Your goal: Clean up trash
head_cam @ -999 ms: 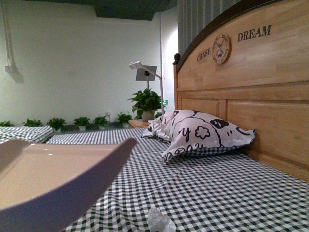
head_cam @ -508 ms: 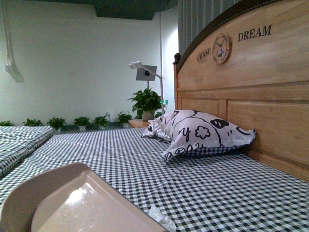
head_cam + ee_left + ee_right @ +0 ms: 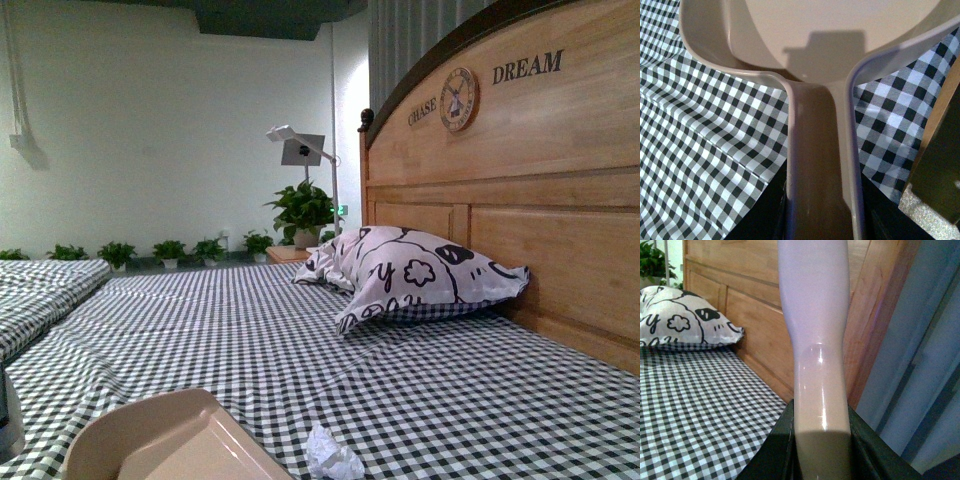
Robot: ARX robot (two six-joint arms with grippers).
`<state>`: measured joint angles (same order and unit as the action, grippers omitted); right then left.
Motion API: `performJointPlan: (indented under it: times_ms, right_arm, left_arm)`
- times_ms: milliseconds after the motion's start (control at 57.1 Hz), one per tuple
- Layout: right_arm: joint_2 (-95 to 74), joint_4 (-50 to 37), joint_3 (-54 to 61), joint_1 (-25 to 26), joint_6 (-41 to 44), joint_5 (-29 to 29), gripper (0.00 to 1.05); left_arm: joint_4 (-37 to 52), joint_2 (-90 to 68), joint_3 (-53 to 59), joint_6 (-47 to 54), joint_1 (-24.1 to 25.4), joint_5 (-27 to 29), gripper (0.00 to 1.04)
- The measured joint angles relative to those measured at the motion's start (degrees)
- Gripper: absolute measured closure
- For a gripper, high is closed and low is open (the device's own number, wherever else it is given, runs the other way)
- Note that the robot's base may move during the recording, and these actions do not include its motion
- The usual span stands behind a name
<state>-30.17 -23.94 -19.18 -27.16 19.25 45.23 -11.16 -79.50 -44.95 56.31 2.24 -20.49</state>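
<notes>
- Jaws of left gripper [image 3: 822,220] are clenched on the dustpan [image 3: 840,35] by its shaft, with a dark finger [image 3: 762,212] pressed to each side. The scoop reaches out over the checked sheet [image 3: 700,140].
- Jaws of right gripper [image 3: 821,455] are clamped on a glossy pale handle [image 3: 815,315] that stands upright between them. I cannot tell which tool it belongs to.
- Trash [image 3: 333,455], a small crumpled white wad, lies on the sheet, well apart from the pillow [image 3: 410,272] on the camera's side of it, just beside the dustpan's rim.
- Pillow rests against the wooden headboard [image 3: 540,170].
</notes>
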Motion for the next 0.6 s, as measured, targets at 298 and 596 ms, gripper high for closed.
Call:
performJointPlan:
  times_ms: [298, 596]
  right_arm:
    - [0.00, 0.00, 0.00, 0.00, 0.00, 0.00, 0.84]
    - [0.00, 0.00, 0.00, 0.00, 0.00, 0.00, 0.84]
  left_arm:
    - [1.03, -3.54, -0.33, 0.94, -0.55, 0.57, 0.78]
    - [1.09, -5.31, -0.35, 1.07, -0.52, 0.59, 0.78]
